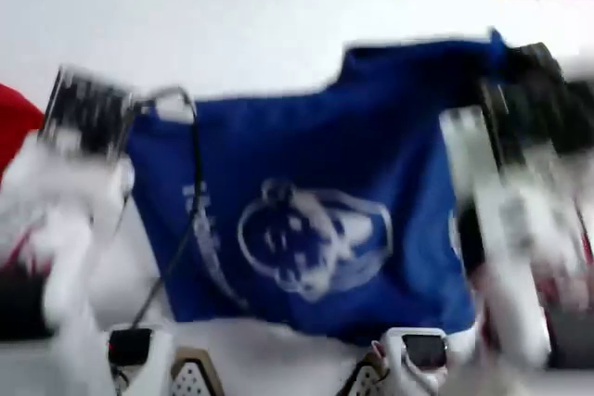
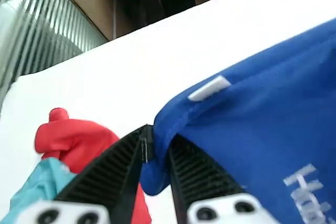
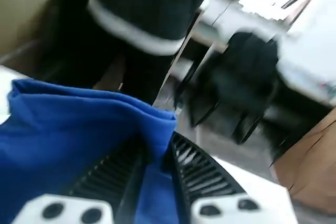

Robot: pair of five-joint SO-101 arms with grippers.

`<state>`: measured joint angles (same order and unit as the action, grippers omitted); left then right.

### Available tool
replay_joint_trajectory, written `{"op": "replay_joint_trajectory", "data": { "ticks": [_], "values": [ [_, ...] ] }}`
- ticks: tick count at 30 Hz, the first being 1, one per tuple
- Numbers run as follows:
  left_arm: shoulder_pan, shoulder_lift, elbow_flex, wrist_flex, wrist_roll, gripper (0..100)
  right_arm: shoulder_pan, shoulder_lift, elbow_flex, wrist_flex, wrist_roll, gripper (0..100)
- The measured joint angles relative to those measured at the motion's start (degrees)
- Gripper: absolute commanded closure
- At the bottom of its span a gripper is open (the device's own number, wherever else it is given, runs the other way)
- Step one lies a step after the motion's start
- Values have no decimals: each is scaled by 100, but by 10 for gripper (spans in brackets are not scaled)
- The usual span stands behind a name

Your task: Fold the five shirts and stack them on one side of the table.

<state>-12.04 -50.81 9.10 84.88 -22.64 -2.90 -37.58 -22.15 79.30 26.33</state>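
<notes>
Across the table [image 1: 232,34], the blue shirt [image 1: 316,220] is stretching between both claws, its long axis running arm to arm. The left claw [image 2: 157,141] is clamping one corner near the red shirt [image 2: 73,137]; the right claw [image 3: 157,144] is pinching the opposite corner, so both arms appear equally placed to fold.

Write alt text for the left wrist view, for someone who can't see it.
The left gripper pinches the edge of a blue shirt with white print. A crumpled red garment and a light blue garment lie on the white table nearby.
</notes>
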Motion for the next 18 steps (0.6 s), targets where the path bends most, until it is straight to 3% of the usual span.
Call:
{"op": "replay_joint_trajectory", "data": {
  "ticks": [11, 18],
  "values": [
    [273, 3182, -18, -2127, 0, 976, -18, 2505, 1284, -2347, 0, 980],
    [343, 5196, -1547, -2347, 0, 976, 79, 3930, 1011, -2901, -9, 980]
  ]
}}
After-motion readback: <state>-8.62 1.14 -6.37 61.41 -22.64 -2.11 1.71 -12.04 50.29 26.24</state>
